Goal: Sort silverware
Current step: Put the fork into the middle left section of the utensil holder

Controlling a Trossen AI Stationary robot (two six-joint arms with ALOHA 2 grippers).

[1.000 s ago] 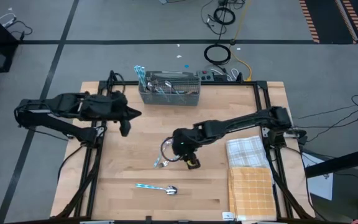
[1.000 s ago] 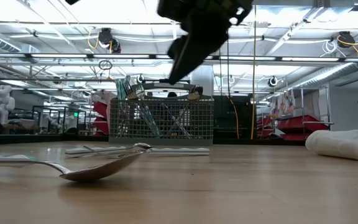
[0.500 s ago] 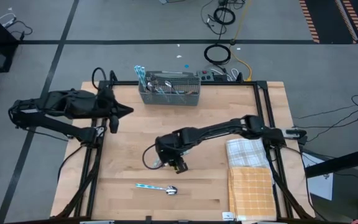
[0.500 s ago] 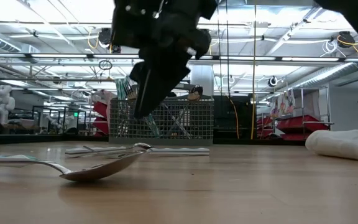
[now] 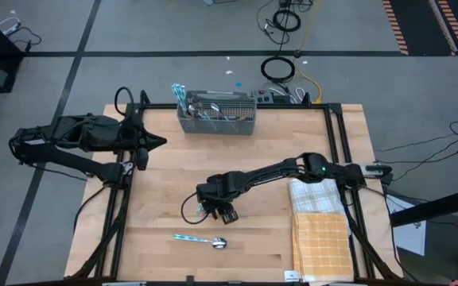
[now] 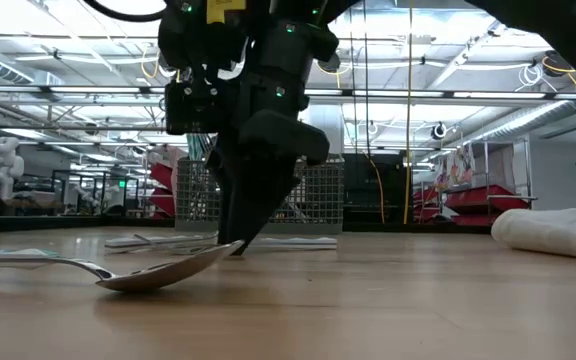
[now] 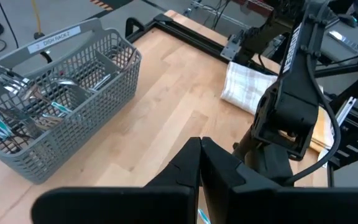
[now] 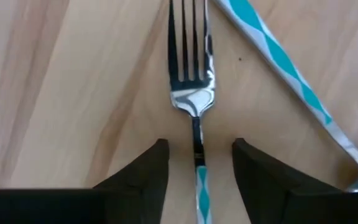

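A fork (image 8: 191, 93) with a light blue handle lies flat on the wooden table. My right gripper (image 8: 197, 146) is open and low over it, one finger on either side of its neck, without touching. A second blue-handled piece (image 8: 278, 68) lies slanted beside the fork. A blue-handled spoon (image 5: 203, 240) rests bowl-up nearer the table's near edge, large in the low view (image 6: 158, 272). The grey mesh basket (image 5: 217, 114) at the far edge holds more silverware. My right gripper (image 5: 211, 208) is at mid-table. My left gripper (image 5: 145, 147) is shut, waiting by the left edge.
A white plaid cloth (image 5: 315, 195) and an orange cloth (image 5: 320, 238) lie along the table's right side. The black frame rails (image 5: 118, 206) run along the left and right edges. Bare wood stretches between the basket and the right gripper.
My right gripper has moved toward the table's left and near edges and come down over the fork, its fingers now close to the tabletop. My left gripper has drawn back toward the table's left edge.
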